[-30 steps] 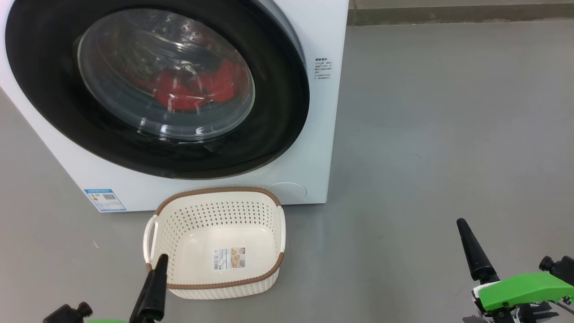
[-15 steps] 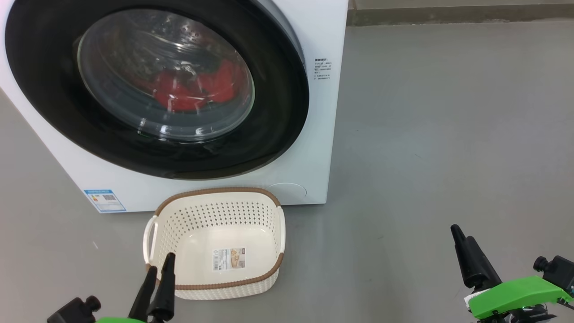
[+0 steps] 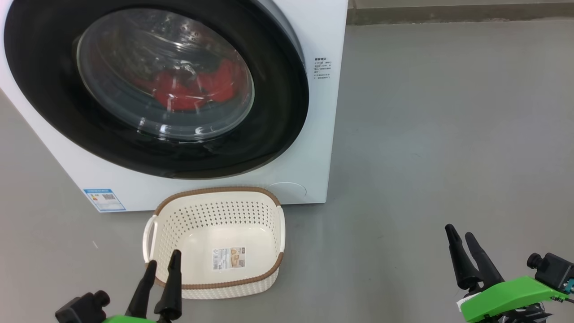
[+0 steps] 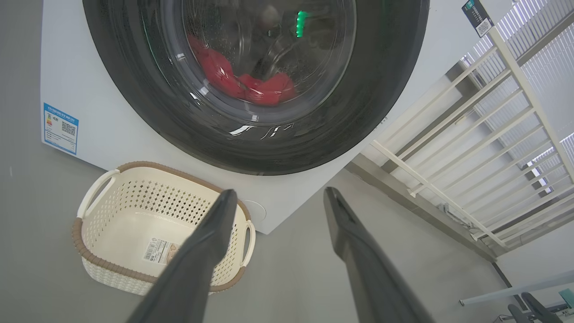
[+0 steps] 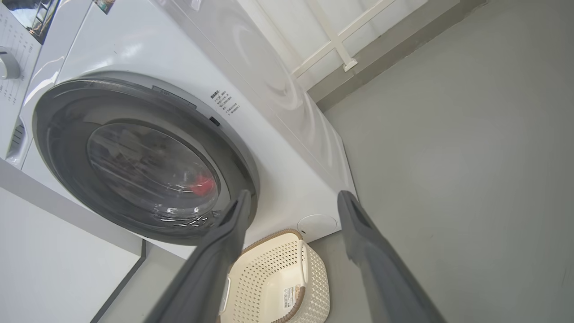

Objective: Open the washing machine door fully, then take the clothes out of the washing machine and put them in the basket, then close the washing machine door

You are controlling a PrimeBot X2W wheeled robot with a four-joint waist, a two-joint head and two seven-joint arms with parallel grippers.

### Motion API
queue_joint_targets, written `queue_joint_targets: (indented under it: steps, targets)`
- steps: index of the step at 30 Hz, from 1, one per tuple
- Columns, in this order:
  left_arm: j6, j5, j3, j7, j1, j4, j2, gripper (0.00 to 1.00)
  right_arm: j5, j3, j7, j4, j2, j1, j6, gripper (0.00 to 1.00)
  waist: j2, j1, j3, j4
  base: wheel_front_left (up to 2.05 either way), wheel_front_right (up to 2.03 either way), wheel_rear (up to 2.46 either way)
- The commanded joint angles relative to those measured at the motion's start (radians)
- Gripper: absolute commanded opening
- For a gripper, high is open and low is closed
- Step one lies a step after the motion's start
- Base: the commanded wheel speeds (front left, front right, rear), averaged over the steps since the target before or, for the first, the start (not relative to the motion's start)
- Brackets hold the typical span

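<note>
The washing machine (image 3: 320, 134) is a white box on the grey floor. The washing machine door (image 3: 278, 112) lies closed against its front, with a glossy black rim around bulging glass. Red clothes (image 3: 193, 89) show through the glass, as they do in the left wrist view (image 4: 264, 89). The cream basket (image 3: 224, 215) stands empty on the floor in front of the machine, a sticker on its bottom. My left gripper (image 3: 163, 258) hangs open over the basket's near left corner. My right gripper (image 3: 458, 231) is open above bare floor, far to the right. In both wrist views the fingers (image 4: 206, 242) (image 5: 224, 233) stand wide apart and point at the door.
A blue label (image 3: 104, 199) and a round cover (image 3: 287, 190) mark the machine's lower front. A white railing (image 4: 471, 148) runs along the wall beside the machine. Open grey floor (image 3: 426, 134) stretches to the right. A skirting strip (image 3: 448, 13) lines the far wall.
Both grippers have turned at the wrist, so each now shows two separate fingers. The left one shifted slightly right. The right one moved slightly left. Door, clothes and basket are unchanged.
</note>
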Motion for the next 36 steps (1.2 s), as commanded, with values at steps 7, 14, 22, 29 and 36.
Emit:
queue_joint_targets:
  steps: [7,14,22,29,36]
  targets:
    - [0.014,0.104,0.007,-0.030,-0.003,-0.043,0.013,1.00,-0.087,0.022,-0.031,-0.037,-0.029,-0.002,0.000,1.00,0.0000,-0.0001,0.001,-0.001,0.00,0.00,0.00]
    - [0.019,0.187,0.002,-0.051,0.002,-0.052,0.014,1.00,-0.158,0.032,-0.052,-0.045,-0.035,0.004,0.000,1.00,0.0000,-0.0001,0.002,-0.002,0.00,0.00,0.00]
    - [0.020,0.277,0.001,-0.074,0.006,-0.062,0.014,1.00,-0.233,0.032,-0.075,-0.059,-0.040,0.013,-0.001,1.00,0.0000,-0.0001,0.003,-0.005,0.00,0.00,0.00]
    - [0.024,0.356,0.003,-0.095,0.009,-0.068,0.014,1.00,-0.301,0.029,-0.096,-0.071,-0.044,0.019,-0.001,1.00,0.0000,-0.0001,0.009,-0.009,0.00,0.00,0.00]
    - [0.027,0.435,0.005,-0.116,0.007,-0.068,0.014,1.00,-0.370,0.016,-0.116,-0.081,-0.040,0.026,-0.001,1.00,0.0000,-0.0001,0.014,-0.013,0.00,0.00,0.00]
